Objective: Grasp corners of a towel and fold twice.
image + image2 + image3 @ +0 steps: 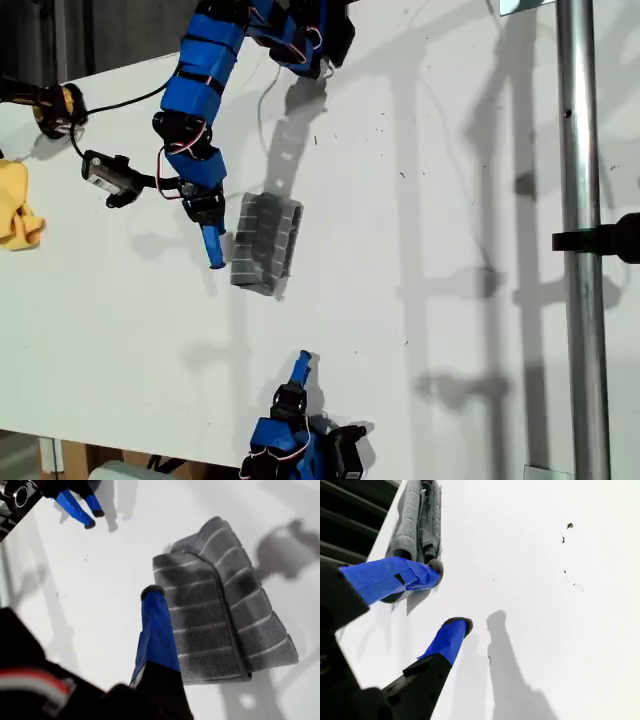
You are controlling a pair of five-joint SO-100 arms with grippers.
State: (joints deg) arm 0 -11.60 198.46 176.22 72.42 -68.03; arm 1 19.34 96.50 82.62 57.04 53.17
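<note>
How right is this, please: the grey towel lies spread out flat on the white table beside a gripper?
Not quite: the towel lies folded up, not spread flat, on the white table beside my first gripper, as the first wrist view shows.

We look straight down on the white bench (450, 300) from high overhead in the exterior view, taking in both arms and the folded towel (264, 243) between them. Our first wrist view rides close above that towel (225, 615), looking down along a blue finger (156, 625); the other pincer (80, 507) shows far off. Our second wrist view sits low, skimming the bench, and catches the same towel (420, 515) edge-on beyond its fingers (447, 637)
</note>
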